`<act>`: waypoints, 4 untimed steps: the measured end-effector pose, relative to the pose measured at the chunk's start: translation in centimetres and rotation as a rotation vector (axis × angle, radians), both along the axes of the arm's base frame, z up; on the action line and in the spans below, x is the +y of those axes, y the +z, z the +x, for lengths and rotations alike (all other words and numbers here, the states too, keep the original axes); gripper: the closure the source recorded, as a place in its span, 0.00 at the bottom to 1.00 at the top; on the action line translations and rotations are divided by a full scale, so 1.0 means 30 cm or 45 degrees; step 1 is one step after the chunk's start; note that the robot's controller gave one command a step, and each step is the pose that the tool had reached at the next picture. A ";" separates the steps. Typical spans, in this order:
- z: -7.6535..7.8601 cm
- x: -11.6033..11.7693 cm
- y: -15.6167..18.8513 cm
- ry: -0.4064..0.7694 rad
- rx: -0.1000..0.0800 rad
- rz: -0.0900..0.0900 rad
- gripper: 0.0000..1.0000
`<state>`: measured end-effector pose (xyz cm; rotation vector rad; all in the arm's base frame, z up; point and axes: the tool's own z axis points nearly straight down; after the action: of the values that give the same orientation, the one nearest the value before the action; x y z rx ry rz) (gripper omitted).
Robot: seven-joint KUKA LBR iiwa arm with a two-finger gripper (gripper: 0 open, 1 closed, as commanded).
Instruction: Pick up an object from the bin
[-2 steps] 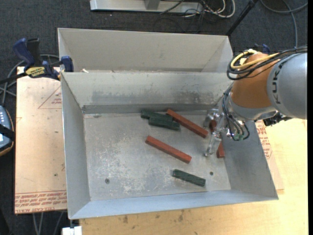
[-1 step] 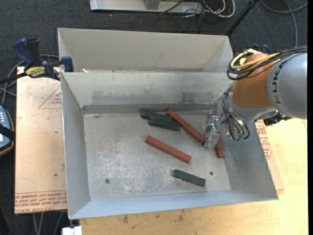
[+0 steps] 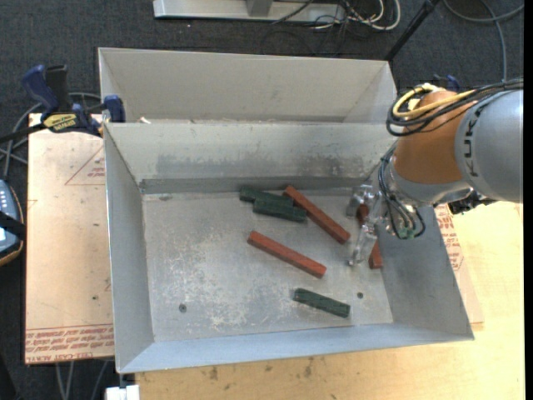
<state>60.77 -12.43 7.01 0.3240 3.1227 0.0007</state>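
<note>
My gripper (image 3: 358, 255) hangs low at the right side of the bin, close to the right wall. Right beside it lies a red-brown bar (image 3: 376, 258), mostly hidden behind the gripper; only its lower end and a bit near the top show. I cannot tell whether the gripper touches or holds that bar. A second red-brown bar (image 3: 318, 215) lies slanted just left of the gripper. A third one (image 3: 287, 253) lies on the floor further left. A dark green bar (image 3: 321, 302) lies below the gripper, near the front wall.
Another dark green bar (image 3: 273, 205) lies by the back wall, touching the top end of the slanted red-brown bar. The arm with its orange cover and cables reaches in over the right rim. The left half of the floor is bare metal.
</note>
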 end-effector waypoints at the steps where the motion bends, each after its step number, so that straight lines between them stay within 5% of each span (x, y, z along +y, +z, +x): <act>1: -0.086 -0.034 0.004 -0.153 -0.006 0.011 0.00; 2: 0.002 0.192 0.154 -0.400 -0.006 0.005 0.00; 3: 0.058 0.110 -0.011 -0.437 0.001 0.000 0.00; 4: 0.061 0.113 0.002 -0.435 -0.002 0.000 1.00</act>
<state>62.61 -9.05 7.08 0.8497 3.0206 0.0009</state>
